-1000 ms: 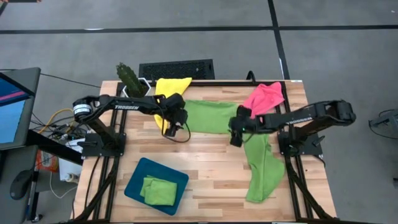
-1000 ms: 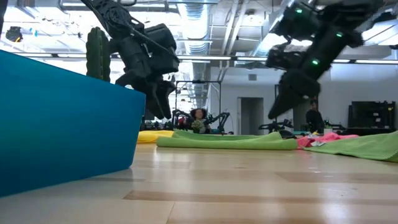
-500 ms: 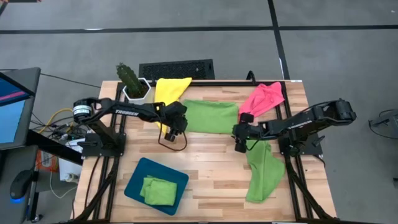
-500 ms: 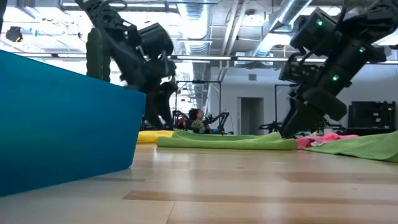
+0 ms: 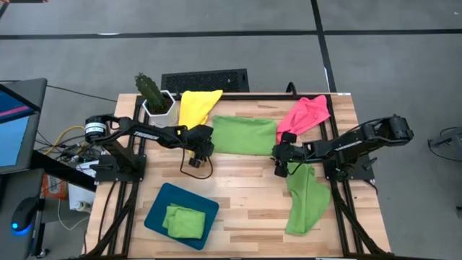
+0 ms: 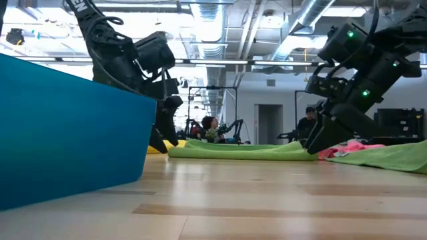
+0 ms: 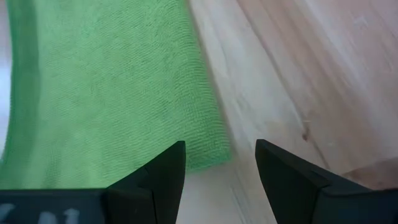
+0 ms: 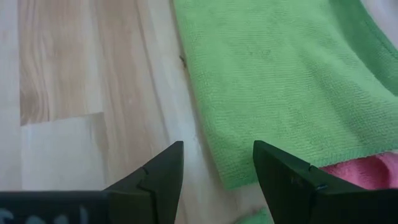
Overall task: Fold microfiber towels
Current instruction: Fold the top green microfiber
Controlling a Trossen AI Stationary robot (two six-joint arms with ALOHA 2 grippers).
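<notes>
On the left arm [image 5: 148, 132], white lettering that reads TROSSEN.

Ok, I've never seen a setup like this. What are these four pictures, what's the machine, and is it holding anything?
It is a robot with two dark arms at a wooden table. One camera looks down from above, one sits at table height, and one rides on each wrist. The left end effector and the right end effector are both open and hold nothing; each is low at a near corner of the flat green towel. Also there: a yellow towel, a pink towel, another green towel, a folded green one in a teal tray, and a potted cactus.
</notes>
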